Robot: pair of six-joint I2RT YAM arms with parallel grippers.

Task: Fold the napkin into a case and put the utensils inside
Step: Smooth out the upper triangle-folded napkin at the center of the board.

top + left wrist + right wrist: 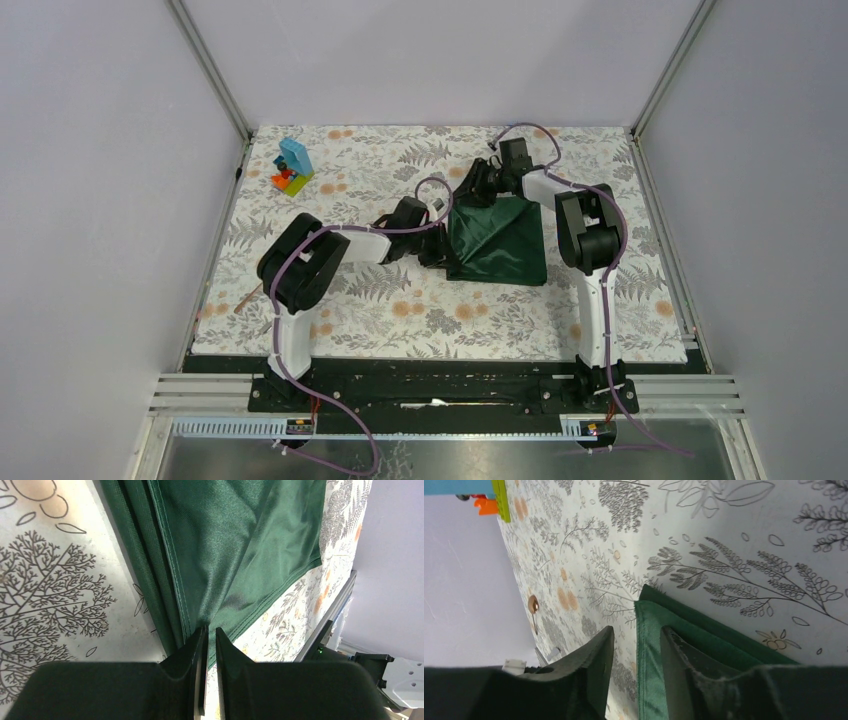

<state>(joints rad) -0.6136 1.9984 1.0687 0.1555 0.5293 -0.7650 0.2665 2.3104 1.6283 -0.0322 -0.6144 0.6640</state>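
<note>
I see left gripper (pixel 210 630) jaws pinched on napkin (pixel 235 540) hem, likely anchoring the fold; right gripper (pixel 636 630) jaws half-open, straddling 1 corner, unclamped.

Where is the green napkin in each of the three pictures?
Top view: the napkin lies mid-table, slightly right, between the two arms.
Left wrist view: the napkin fills the top middle and runs down toward the bottom centre.
Right wrist view: a corner of the napkin pokes up from the bottom, around the middle.
Shared landmark: the flowery table cover lies under it in all three.
</note>
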